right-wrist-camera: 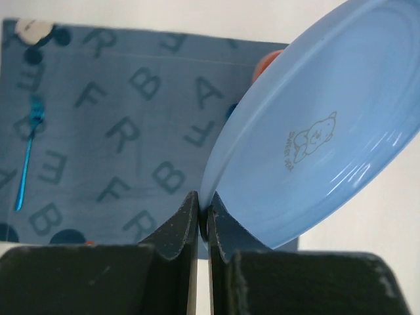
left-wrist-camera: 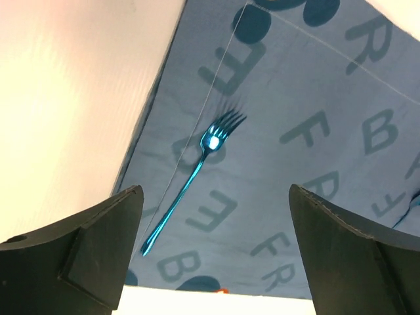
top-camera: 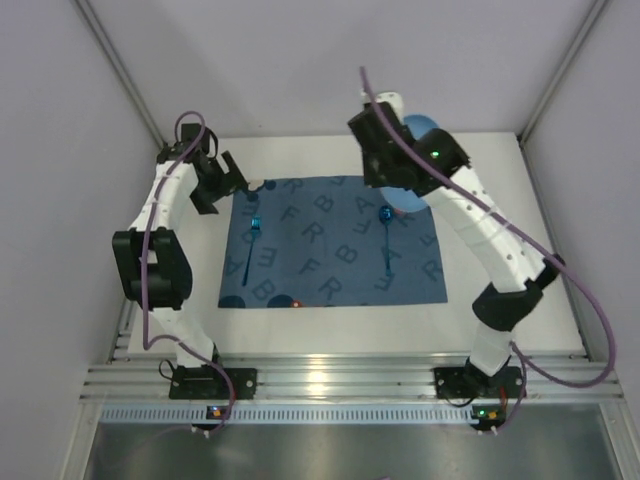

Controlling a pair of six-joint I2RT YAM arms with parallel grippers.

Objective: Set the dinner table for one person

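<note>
The left fingers (left-wrist-camera: 121, 216) stand wide apart with nothing between them. They hang in the air above the left part of a dark blue cloth placemat printed with letters (left-wrist-camera: 315, 197). Below the gap lies a shiny metallic blue fork (left-wrist-camera: 197, 174), flat on the cloth just inside its left edge. Its tines point to the far side and its handle to the near side, and it touches neither finger.

The right fingers (right-wrist-camera: 186, 220) are clamped on the rim of a light blue round plate (right-wrist-camera: 315, 131) — the edge is pinched between the two pads. The plate is off the surface and steeply tilted. Its upper side faces the wrist camera and carries a small printed bear-shaped mark. In the overhead view it hangs about the far right corner of the placemat, largely hidden by the arm.

A second shiny blue utensil (top-camera: 387, 240) lies on the right part of the cloth, running near to far, well apart from the fork — what kind it is I cannot tell.

The placemat lies flat in the middle of the dinner table (top-camera: 330, 330), a large plain white matte surface. Its bare margin shows to the left, right and near side of the cloth.
</note>
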